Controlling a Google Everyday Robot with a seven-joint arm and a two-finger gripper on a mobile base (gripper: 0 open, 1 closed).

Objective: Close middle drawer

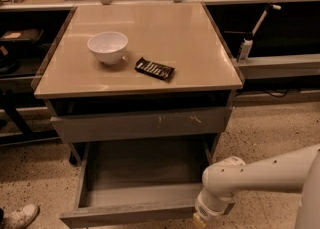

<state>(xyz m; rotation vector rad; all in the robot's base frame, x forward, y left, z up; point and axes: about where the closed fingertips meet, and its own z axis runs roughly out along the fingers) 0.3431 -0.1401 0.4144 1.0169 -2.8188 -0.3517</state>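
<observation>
The tan table [200, 38] — up beyond the gripper [201, 221] at the bottom edge — bore a white bowl [107, 46] and dark packet [155, 68].

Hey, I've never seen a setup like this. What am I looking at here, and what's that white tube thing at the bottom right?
That white tube is a robot's arm. Its gripper, the grasping end, is at the bottom edge, beside the right front corner of the pulled-out drawer; it is mostly cut off, so whether it holds anything can't be seen. The one camera looks down at a grey cabinet from its front. On top lie a white bowl and a dark packet. The drawer looks empty.
</observation>
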